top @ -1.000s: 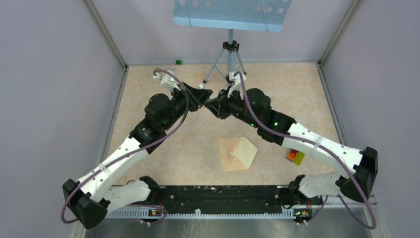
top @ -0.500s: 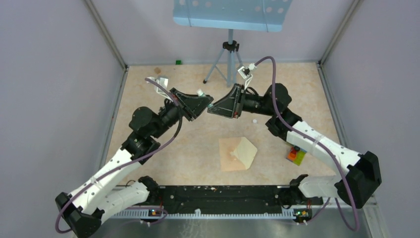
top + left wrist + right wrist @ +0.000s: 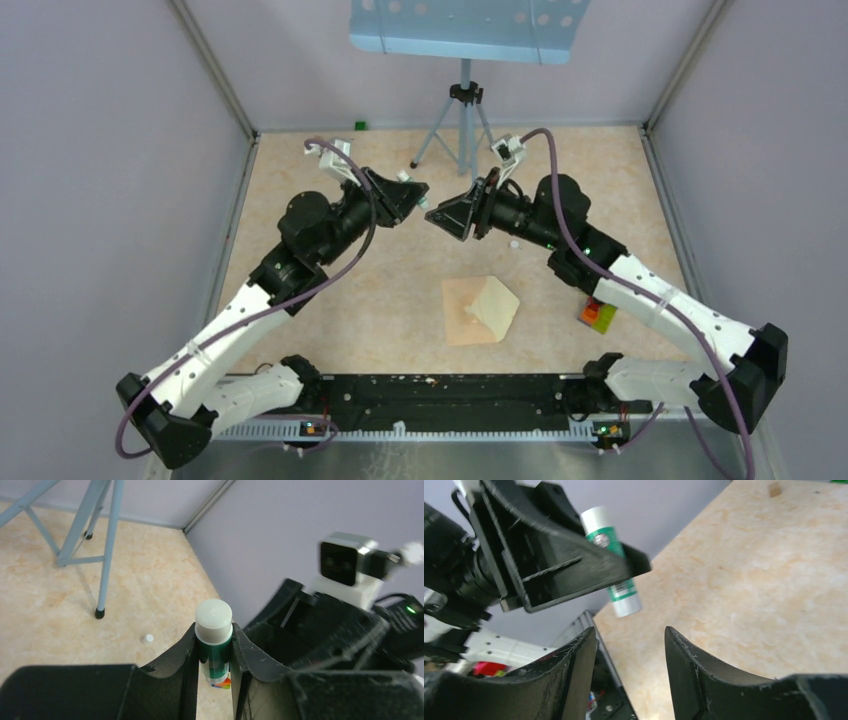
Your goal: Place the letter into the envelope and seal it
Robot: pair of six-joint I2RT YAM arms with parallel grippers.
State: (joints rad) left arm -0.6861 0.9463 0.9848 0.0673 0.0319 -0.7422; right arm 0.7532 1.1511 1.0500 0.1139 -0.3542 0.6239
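Note:
The tan envelope (image 3: 458, 318) lies flat on the table in front of the arms. The pale cream letter (image 3: 499, 303) lies over its right part. Both grippers are raised behind it, tip to tip. My left gripper (image 3: 418, 194) is shut on a green glue stick with a white end (image 3: 213, 640). The stick also shows in the right wrist view (image 3: 616, 562). My right gripper (image 3: 631, 635) is open and empty, a little apart from the stick; in the top view it (image 3: 436, 216) faces the left one.
A tripod (image 3: 462, 130) with a blue perforated plate (image 3: 465, 28) stands at the back. A small white piece (image 3: 513, 243) lies on the table under the right arm. A coloured block (image 3: 598, 315) sits at the right. Grey walls close both sides.
The two grippers met tip to tip a second ago. The right arm has opened its jaws. The small white piece now shows on the table.

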